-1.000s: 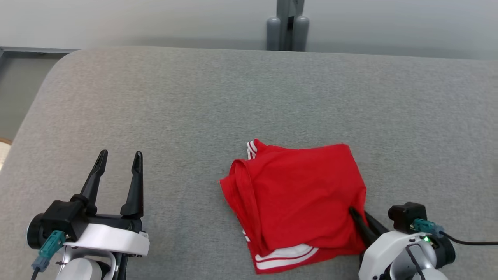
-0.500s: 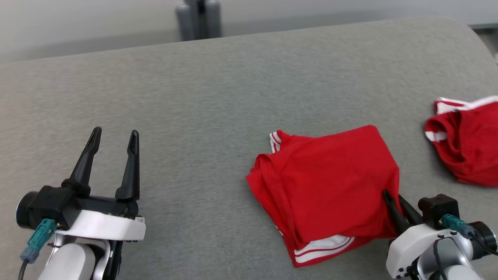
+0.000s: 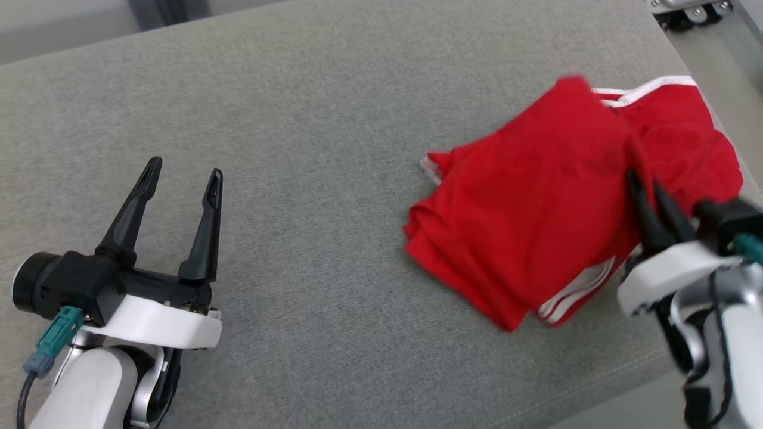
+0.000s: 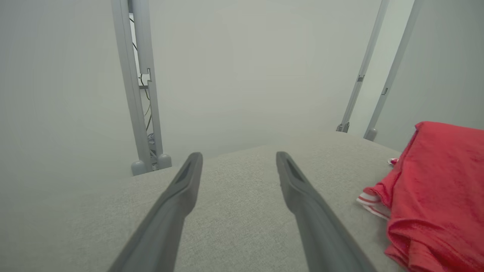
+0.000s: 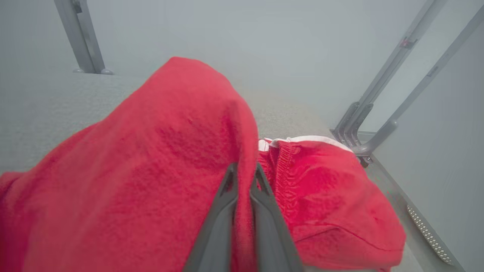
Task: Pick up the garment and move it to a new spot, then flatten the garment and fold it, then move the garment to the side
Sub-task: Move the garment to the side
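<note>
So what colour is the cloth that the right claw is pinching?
The garment is red with white stripes along its edge, clearest in the head view.

There are two red garments, a folded garment (image 3: pixel 524 220) and a second garment (image 3: pixel 685 143) bunched just behind it, and one grey counter (image 3: pixel 298 119) under both. The folded garment shows two white stripes (image 3: pixel 575 290) along its near hem.

There are two tools, the left tool (image 3: pixel 185 168) and the right tool (image 3: pixel 644 182). Each has two long dark fingers, four in all.

Two teal plugs show at the wrists, a left plug (image 3: pixel 56 348) and a right plug (image 3: pixel 748 247).

In the left wrist view three grey posts stand beyond the counter: one upright post (image 4: pixel 140 94) and two slanted posts (image 4: pixel 363 75).
</note>
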{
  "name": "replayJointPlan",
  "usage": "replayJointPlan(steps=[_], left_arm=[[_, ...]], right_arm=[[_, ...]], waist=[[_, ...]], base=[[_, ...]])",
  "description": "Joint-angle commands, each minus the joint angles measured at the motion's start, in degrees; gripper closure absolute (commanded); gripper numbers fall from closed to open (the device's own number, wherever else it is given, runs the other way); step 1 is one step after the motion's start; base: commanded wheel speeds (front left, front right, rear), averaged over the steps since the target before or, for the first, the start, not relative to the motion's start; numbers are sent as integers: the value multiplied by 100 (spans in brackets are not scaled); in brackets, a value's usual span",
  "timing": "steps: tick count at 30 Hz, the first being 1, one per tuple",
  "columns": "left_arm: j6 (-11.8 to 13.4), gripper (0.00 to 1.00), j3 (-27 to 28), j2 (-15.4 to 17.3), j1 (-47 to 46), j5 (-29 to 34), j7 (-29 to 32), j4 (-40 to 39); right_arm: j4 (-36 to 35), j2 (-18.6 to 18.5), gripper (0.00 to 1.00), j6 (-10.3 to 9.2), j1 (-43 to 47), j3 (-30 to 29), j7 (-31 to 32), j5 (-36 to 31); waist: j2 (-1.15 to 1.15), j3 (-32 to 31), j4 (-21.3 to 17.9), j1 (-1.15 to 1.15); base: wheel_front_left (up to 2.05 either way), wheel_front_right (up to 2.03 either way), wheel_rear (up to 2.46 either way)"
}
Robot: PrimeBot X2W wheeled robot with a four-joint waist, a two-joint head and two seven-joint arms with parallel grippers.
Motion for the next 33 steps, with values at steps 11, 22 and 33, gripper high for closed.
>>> replayJointPlan(steps=[11,22,33], left_arm=[[3,0,-34,175,-239,99,163,-251],[-53,0,-59,251,-413,83,179,-317],[-47,0,-65,266,-419,41,104,-200]], right_arm=[[435,-941,100,-5,-1388,-832,-33,-128],[1136,-1370,100,-5,-1799,-1034,-15,-641],[932,-732,0,-5,-1459,-1906,149,-1120]], waist=[[0,558,-66,0],[0,894,-1,0],[0,900,34,0]], base=[[0,0,0],[0,0,0],[0,0,0]])
